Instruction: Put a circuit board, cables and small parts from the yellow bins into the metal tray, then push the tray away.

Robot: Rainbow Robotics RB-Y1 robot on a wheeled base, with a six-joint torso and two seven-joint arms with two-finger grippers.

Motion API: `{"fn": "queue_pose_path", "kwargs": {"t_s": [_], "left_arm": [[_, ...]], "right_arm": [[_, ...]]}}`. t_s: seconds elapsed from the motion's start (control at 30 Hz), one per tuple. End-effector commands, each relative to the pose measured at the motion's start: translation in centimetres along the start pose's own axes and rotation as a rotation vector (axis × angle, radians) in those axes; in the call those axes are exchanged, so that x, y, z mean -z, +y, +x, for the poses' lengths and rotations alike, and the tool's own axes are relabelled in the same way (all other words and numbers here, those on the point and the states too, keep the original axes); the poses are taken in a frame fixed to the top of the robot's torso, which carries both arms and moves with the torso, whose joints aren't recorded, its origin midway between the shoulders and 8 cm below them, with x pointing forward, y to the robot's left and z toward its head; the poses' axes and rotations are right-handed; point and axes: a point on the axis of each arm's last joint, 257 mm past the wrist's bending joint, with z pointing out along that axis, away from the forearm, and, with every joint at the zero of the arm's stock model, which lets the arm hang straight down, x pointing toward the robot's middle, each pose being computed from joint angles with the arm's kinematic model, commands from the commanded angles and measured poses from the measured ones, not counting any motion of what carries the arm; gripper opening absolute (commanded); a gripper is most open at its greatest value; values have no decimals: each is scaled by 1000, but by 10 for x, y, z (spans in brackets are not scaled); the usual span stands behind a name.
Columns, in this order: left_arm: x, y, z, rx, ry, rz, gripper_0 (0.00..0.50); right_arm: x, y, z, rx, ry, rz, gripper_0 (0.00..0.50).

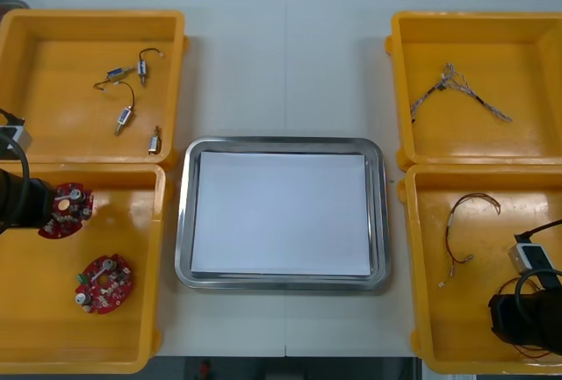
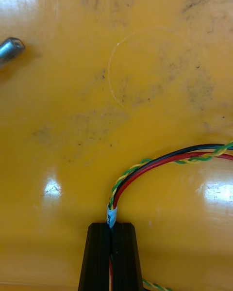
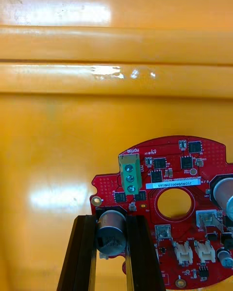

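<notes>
our left tool (image 3: 110, 221), left of the metal tray (image 1: 281, 144), pinches a stiff, fragile-looking circuit board (image 3: 170, 174) by its capacitor (image 3: 110, 237); right tool (image 2: 114, 229) clamps limp red and yellow cable (image 2: 145, 169).

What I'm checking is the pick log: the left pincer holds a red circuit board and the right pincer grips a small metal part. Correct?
Not quite. The right pincer is shut on a red and yellow cable, not a small metal part, as the right wrist view shows. The left pincer does hold the red circuit board.
</notes>
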Motion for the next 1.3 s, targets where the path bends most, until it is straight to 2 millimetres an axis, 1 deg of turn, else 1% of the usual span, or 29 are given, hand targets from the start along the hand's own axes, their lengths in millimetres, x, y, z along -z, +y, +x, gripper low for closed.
{"fn": "queue_pose_path", "kwargs": {"t_s": [0.03, 0.07, 0.1, 0.13, 0.17, 0.27, 0.3, 0.37, 0.4, 0.47, 0.5, 0.57, 0.6, 0.67, 0.7, 0.77, 0.8, 0.87, 0.9, 0.97, 1.0, 1.07, 1.17, 1.3], "left_arm": [[36, -27, -14, 37, -39, 27, 1], [41, -35, -13, 49, -37, 33, 0], [44, -38, -13, 51, -35, 36, 1], [50, -48, -13, 52, -36, 44, 1], [52, -52, -12, 52, -33, 46, 0], [64, -75, -12, 32, -27, 57, 3], [65, -80, -13, 29, -28, 62, 2], [69, -99, -14, 29, -27, 82, 2], [70, -105, -14, 28, -26, 90, 2], [72, -125, -16, 28, -32, 110, 2], [72, -130, -17, 29, -34, 113, 2], [72, -150, -19, 36, -47, 129, 2], [72, -155, -19, 35, -49, 131, 1], [70, -175, -20, 65, -62, 144, 3], [70, -182, -20, 68, -68, 154, 4], [66, -202, -19, 76, -85, 176, 2], [65, -207, -18, 75, -87, 179, 1], [58, -221, -11, 56, -87, 184, 3], [56, -224, -9, 51, -88, 185, 2], [46, -231, 1, 32, -72, 178, 4], [44, -233, 2, 26, -71, 177, 1], [33, -241, 8, 14, -62, 180, 3], [21, -251, 11, 10, -62, 188, 2], [8, -260, 16, 2, -58, 184, 3]], "right_arm": [[28, -12, -16, 31, -25, 31, 0], [33, -12, -19, 39, -22, 35, 0], [36, -12, -22, 44, -24, 38, 0], [42, -12, -25, 53, -18, 41, 0], [44, -11, -26, 57, -15, 41, 0], [62, -8, -40, 91, -23, 50, 0], [66, -8, -42, 100, -24, 53, 0], [80, -3, -51, 129, -31, 62, 0], [84, -2, -53, 135, -34, 64, 0], [96, 2, -58, 160, -30, 72, 0], [99, 2, -60, 166, -31, 73, 0], [109, 7, -64, 193, -22, 80, 0], [112, 9, -65, 199, -22, 78, 0], [123, 11, -69, 224, -12, 89, 0], [126, 12, -70, 230, -11, 90, 0], [137, 16, -73, 248, -2, 86, 0], [139, 18, -78, 254, -13, 81, 0], [149, 26, -95, 274, -58, 57, 0], [152, 27, -99, 283, -68, 55, 0], [161, 32, -112, 296, -104, 39, 0], [163, 33, -115, 298, -111, 35, 0], [172, 41, -127, 324, -142, 20, 0], [181, 44, -138, 353, -170, 25, 0], [189, 50, -143, 407, -176, 32, 0]]}}
